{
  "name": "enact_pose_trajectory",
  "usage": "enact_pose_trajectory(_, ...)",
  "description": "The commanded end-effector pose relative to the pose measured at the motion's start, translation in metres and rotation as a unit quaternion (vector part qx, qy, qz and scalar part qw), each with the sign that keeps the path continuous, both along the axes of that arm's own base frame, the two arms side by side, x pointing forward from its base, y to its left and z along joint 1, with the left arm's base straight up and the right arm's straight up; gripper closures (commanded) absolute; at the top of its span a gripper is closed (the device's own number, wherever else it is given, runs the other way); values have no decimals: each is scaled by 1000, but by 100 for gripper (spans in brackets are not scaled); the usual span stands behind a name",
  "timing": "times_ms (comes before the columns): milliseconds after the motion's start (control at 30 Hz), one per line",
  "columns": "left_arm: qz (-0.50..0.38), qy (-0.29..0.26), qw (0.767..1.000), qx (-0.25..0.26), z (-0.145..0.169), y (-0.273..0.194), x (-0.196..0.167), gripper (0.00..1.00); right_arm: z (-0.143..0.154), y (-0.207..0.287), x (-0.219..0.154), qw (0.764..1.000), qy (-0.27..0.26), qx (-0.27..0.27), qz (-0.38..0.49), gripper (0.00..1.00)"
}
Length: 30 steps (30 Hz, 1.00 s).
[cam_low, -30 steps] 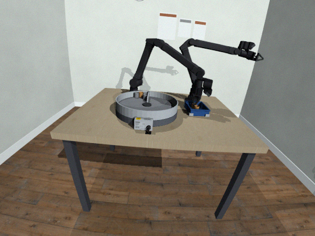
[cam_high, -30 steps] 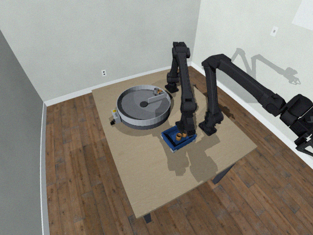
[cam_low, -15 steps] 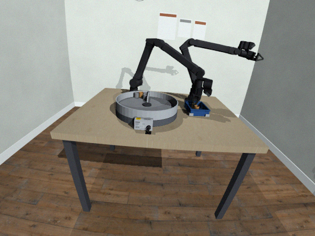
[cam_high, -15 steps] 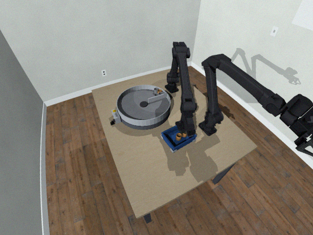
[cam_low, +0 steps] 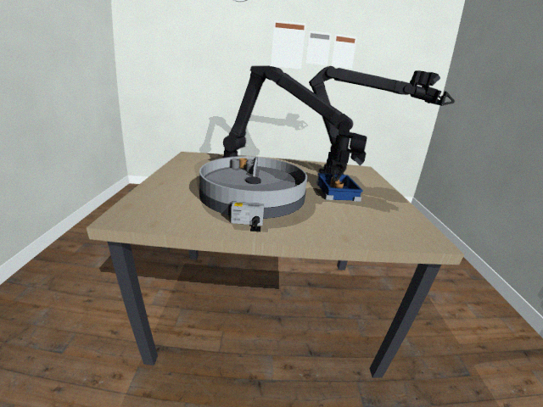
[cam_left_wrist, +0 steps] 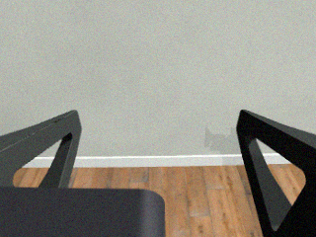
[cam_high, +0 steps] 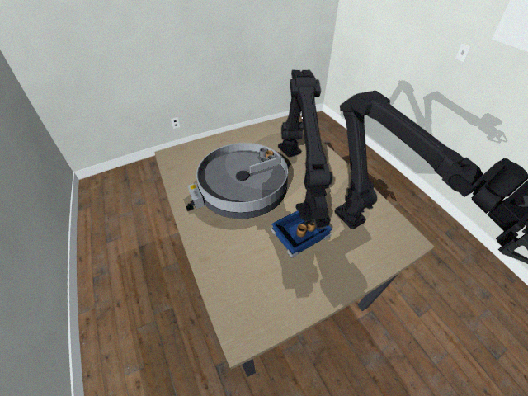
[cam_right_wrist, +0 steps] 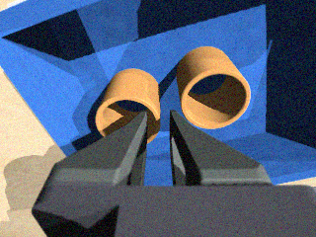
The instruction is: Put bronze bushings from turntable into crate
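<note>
- My right gripper (cam_high: 314, 220) (cam_low: 337, 175) (cam_right_wrist: 158, 118) points down over the blue rectangular crate (cam_high: 281, 235) (cam_low: 344, 193) (cam_right_wrist: 30, 94), its arm bent high; fingers nearly together, nothing between them.
- Two hollow bronze cylindrical bushings (cam_high: 301, 231) (cam_right_wrist: 204, 60) sit in the crate by those fingertips.
- My left arm stretches beyond the table, its gripper (cam_high: 516, 246) (cam_low: 451, 100) (cam_left_wrist: 158, 113) spread wide.
- More bronze (cam_high: 270, 153) (cam_low: 243, 162) shows beside grey steel bushings (cam_high: 262, 151) (cam_low: 235, 164) on the round grey turntable (cam_high: 242, 207) (cam_low: 253, 197).

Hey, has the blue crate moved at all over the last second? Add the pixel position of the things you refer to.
No, the crate (cam_high: 311, 243) (cam_low: 344, 192) (cam_right_wrist: 197, 37) shows no visible shift: against the turntable (cam_high: 242, 206) (cam_low: 249, 197), it sits in the same place in both top and exterior views.
</note>
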<state>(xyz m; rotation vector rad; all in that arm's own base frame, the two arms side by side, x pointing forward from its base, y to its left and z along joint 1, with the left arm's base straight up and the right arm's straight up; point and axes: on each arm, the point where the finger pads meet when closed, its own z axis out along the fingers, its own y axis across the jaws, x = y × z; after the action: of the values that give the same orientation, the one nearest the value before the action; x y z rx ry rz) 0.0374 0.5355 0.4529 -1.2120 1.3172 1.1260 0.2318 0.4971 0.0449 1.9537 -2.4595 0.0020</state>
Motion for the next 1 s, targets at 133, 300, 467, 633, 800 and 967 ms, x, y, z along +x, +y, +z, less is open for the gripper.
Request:
enact_pose_trajectory(133,4,-9,999,43,48,8,-3,0,58,25,7,999,-18,39,1,84)
enact_pose_trajectory(300,4,-9,999,43,48,8,-3,0,83,23,6,999,-19,39,1,84)
enact_pose_trajectory(467,4,-9,999,43,48,8,-3,0,93,22,5,1000,-14,28,1,84)
enact_pose_trajectory(633,4,-9,999,43,48,8,-3,0,116,21,5,999,-18,38,1,84)
enact_pose_trajectory(800,4,-9,999,43,48,8,-3,0,120,21,5,999,-15,32,1,84)
enact_pose_trajectory(967,4,-9,999,43,48,8,-3,0,100,9,-1,1000,-5,9,1,84)
